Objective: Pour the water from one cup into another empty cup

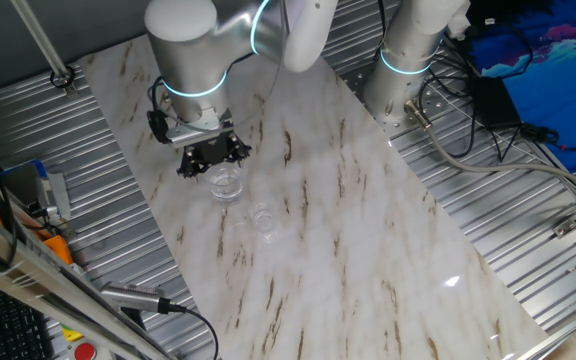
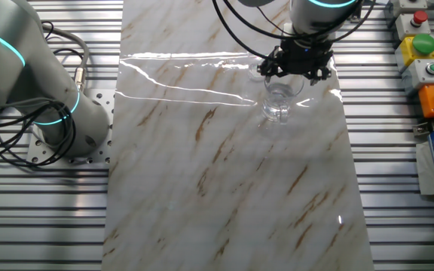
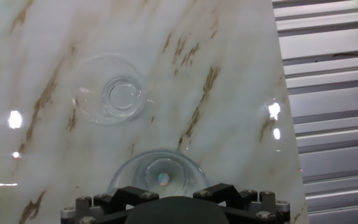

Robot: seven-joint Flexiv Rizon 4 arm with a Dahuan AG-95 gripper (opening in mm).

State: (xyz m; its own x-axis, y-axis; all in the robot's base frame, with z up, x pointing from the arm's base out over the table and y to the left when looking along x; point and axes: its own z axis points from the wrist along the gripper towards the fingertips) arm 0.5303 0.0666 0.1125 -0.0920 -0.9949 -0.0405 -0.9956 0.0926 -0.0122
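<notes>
A glossy marble-patterned tabletop (image 1: 368,230) lies on ribbed metal decking (image 2: 44,218), perhaps aluminium.

Your gripper (image 1: 211,152) hangs directly above the larger tumbler (image 1: 227,183), which stands upright on the marble table (image 1: 368,230). Just beside it, nearer the table's middle and not touching, sits the smaller cup (image 1: 263,219), also upright. From the hand view you look straight down: the tumbler's rim is right below the hand, the smaller cup farther out and to the left. In the other fixed view, the tumbler is under the gripper near the table's right edge.
</notes>
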